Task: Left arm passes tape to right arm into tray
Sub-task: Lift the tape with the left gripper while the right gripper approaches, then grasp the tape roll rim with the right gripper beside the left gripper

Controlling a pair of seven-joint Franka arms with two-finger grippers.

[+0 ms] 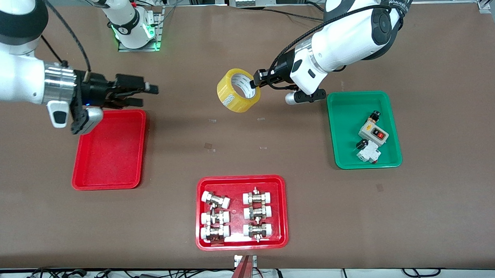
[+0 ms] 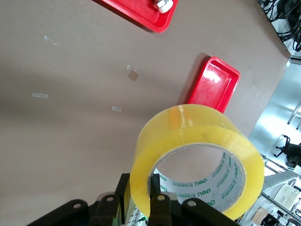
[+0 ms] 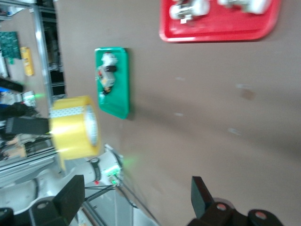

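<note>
My left gripper [image 1: 255, 80] is shut on the wall of the yellow tape roll [image 1: 238, 90] and holds it in the air over the bare middle of the table. In the left wrist view the tape [image 2: 197, 155] fills the lower right part of the frame, its wall pinched between the fingers [image 2: 161, 209]. My right gripper [image 1: 149, 94] is open and empty, pointing toward the tape, above the rim of the plain red tray [image 1: 110, 152]. In the right wrist view the tape [image 3: 74, 127] shows at the left, ahead of the left finger. The plain red tray also shows in the left wrist view [image 2: 214, 86].
A green tray [image 1: 364, 128] with small electrical parts lies under the left arm's side. A wider red tray [image 1: 242, 212] with white-capped metal fittings lies nearest the front camera. Small tape marks dot the table middle.
</note>
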